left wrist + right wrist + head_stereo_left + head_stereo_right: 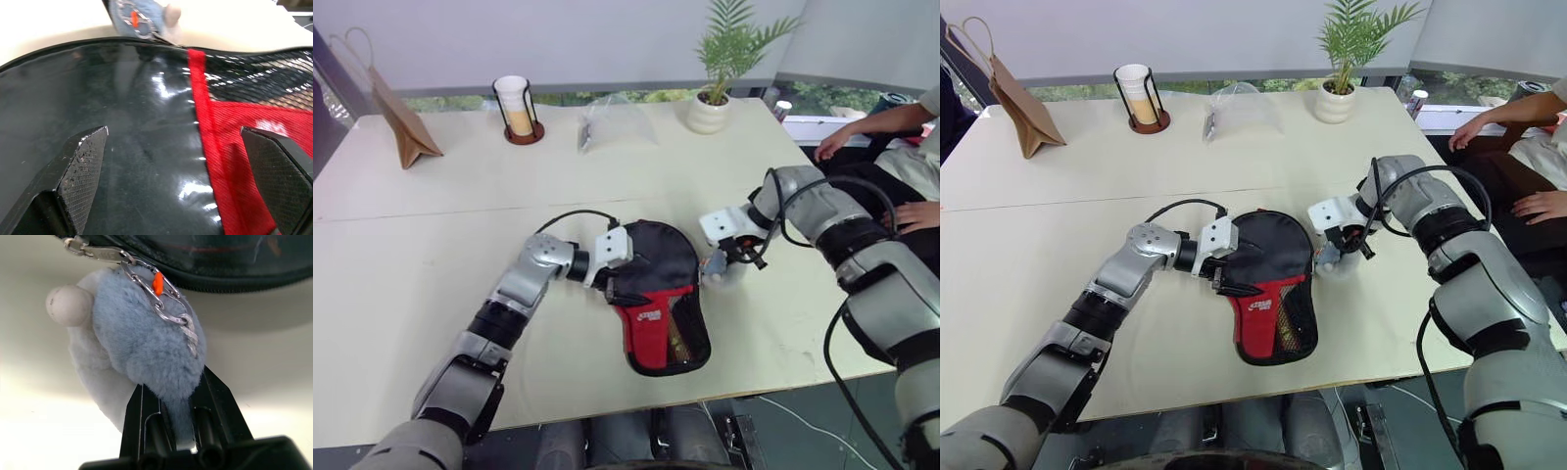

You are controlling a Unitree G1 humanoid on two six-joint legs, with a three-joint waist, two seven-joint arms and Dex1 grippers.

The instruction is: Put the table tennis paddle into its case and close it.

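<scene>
- Paddle case, a paddle-shaped black fabric zip pouch with a red panel, white logo and black mesh [656, 294], lies flat near the front edge of the pale counter [431, 245], round end towards the far side, narrow end towards the robot.
- Table tennis paddle: not identifiable with certainty; a glossy black surface under the left claw may be its rubber face or the case's own flap. Judged to be already inside or under the fabric.
- Left claw [186, 181]: fingers apart, one black textured pad [83, 166] over the glossy black area, the other over the red panel. It hovers at or presses on the case's round end, probably to pin it against the zip pull; contact cannot be confirmed.
- Right claw [171, 406]: fingers together, clamped on a fluffy grey-blue pompom charm [142, 352] at the case's right edge.
- Right wrist view adds detail: the charm hangs by a silver clip with an orange tab [157, 283] from the metal zip pull [98, 252], so the charm serves as a handle for the zip.
- Eye views add the layout: both arms converge on the case, and a seated person's hand [832, 142] rests at the far right corner.
- Zip judged not yet fully drawn round.
</scene>
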